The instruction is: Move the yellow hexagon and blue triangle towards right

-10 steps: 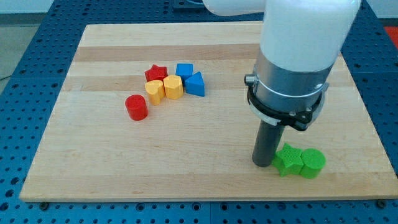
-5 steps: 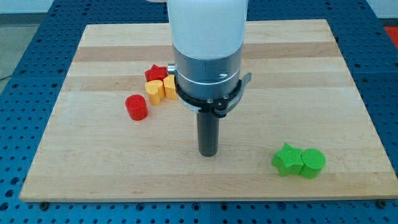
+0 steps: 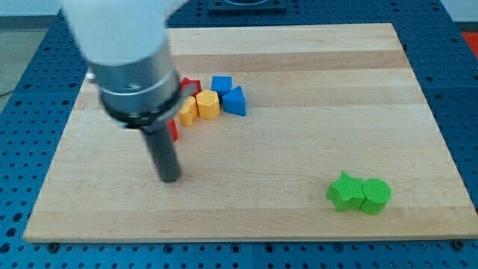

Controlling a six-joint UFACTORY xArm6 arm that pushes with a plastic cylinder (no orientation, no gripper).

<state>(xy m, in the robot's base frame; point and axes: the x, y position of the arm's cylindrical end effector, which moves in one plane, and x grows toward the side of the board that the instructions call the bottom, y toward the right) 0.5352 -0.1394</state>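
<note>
The yellow hexagon (image 3: 208,104) sits in a cluster at the board's upper middle, touching the blue triangle (image 3: 234,101) on its right. My tip (image 3: 170,178) rests on the board below and to the left of that cluster, well apart from both blocks. A second yellow block (image 3: 187,110) lies just left of the hexagon. The red cylinder (image 3: 173,129) is mostly hidden behind the rod.
A blue cube (image 3: 221,84) sits above the triangle and a red star (image 3: 190,85) pokes out beside the arm. A green star (image 3: 343,191) and a green cylinder (image 3: 376,196) lie together at the lower right. The wooden board (image 3: 299,67) ends near the view's edges.
My tip has swept left across the board, from beside the green star at the right to below and left of the cluster. No blocks have moved.
</note>
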